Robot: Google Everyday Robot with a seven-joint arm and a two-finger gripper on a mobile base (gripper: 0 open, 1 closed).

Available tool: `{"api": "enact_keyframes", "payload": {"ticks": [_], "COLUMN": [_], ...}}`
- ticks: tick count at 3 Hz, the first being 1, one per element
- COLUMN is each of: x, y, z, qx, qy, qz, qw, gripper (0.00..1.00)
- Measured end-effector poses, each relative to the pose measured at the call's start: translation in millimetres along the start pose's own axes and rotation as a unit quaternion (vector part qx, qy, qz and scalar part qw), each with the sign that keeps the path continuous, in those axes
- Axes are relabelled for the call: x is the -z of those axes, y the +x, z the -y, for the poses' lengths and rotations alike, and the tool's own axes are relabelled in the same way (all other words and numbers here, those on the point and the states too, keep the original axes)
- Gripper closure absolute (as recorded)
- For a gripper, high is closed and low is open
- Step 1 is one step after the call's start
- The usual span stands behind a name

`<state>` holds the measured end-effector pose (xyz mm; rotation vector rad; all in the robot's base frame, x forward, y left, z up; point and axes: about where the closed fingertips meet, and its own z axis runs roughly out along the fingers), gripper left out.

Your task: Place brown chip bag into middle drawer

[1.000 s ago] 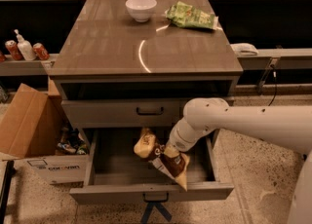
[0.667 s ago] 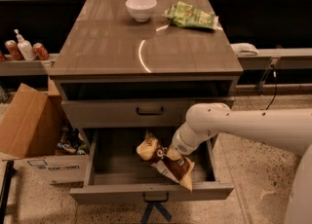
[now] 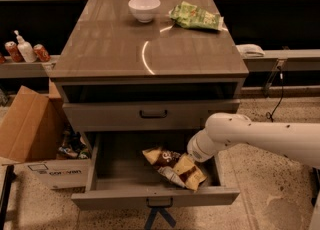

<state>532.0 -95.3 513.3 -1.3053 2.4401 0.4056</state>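
Arm (image 3: 265, 138) angled down, pincer (image 3: 193, 155) in middle drawer (image 3: 155, 198)

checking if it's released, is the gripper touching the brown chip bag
Cannot tell. The camera view shows the gripper down in the middle drawer, right at the brown chip bag, but the arm's white wrist hides where they meet.

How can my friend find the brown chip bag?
Find the big grey cabinet, then its pulled-out drawer near the floor. The brown chip bag lies inside, right by the white arm and its gripper. It's dark brown with tan ends, unlike the green bag up on top.
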Motion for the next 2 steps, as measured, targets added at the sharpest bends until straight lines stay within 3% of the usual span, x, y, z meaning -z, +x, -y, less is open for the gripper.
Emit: {"api": "enact_keyframes", "payload": {"ticks": [1, 2], "x": [22.4, 69.3], "y": [6.3, 21.9], "z": [2.5, -14.5], "qx": [-0.009, -0.014], "qy": [0.008, 0.014], "qz": [0.035, 0.083], "qw": [0.9993, 0.9964], "gripper": [0.0, 0.0]}}
